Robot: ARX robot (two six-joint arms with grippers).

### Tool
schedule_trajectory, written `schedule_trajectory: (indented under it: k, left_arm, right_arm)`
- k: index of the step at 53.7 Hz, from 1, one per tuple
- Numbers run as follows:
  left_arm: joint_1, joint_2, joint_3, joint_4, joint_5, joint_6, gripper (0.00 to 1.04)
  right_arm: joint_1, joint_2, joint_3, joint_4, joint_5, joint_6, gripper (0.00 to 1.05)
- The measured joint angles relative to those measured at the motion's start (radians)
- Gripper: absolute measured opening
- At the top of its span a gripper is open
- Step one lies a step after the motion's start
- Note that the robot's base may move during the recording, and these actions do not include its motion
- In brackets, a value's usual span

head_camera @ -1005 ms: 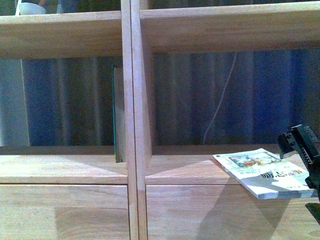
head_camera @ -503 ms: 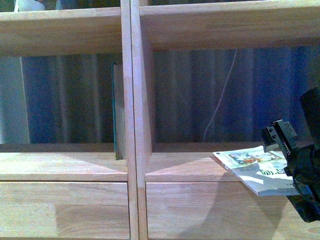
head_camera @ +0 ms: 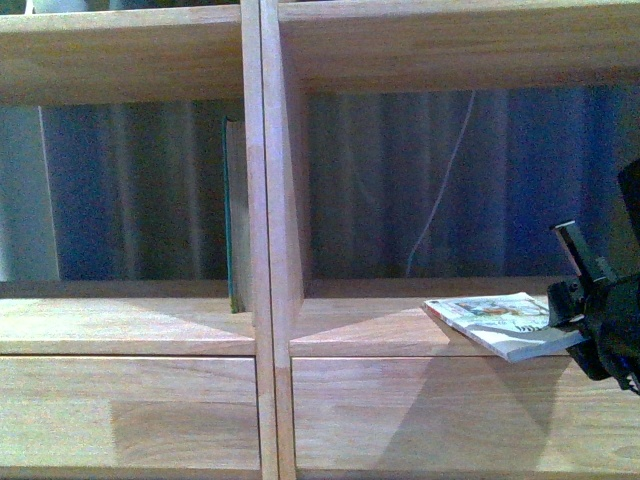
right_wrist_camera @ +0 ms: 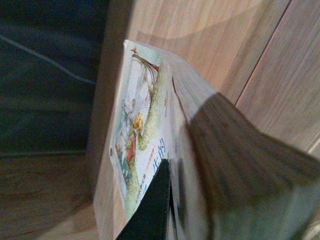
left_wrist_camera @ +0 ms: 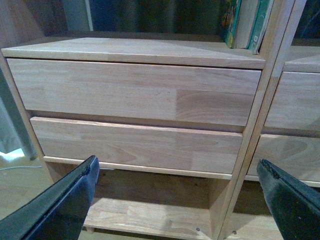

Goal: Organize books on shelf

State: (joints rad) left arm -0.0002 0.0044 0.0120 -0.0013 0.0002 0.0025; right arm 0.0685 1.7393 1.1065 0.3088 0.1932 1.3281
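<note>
White paperback [head_camera: 497,323] in right end effector [head_camera: 566,318].

Matt wood shelf [head_camera: 400,335] (paper book [head_camera: 495,322])

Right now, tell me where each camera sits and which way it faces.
Front: on the body, facing the shelf compartments; right jaws show at the white paperback.
Left wrist: low, facing the drawer fronts; both left jaws show, spread apart.
Right wrist: close against the white paperback's cover; one dark jaw lies on it.
Shared: front and right wrist both show the white paperback; front and left wrist, the shelf.
</note>
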Motion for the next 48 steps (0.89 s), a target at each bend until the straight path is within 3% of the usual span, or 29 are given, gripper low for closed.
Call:
schedule_trajectory:
  k: [10,24,48]
  left_arm:
    - [0.000,0.000,0.000,0.000,0.000,0.000,0.97]
    - [0.000,0.000,0.000,0.000,0.000,0.000,0.97]
    - [0.000,0.000,0.000,0.000,0.000,0.000,0.97]
  right_arm:
    - [-0.014,-0.099,-0.089,0.011,0.000,-0.018,0.07]
    - [-0.083,-0.371,-0.206,0.007,-0.033,-0.175,0.07]
    - [-0.113,-0.729,-0.266,-0.108,-0.053,-0.322,0.07]
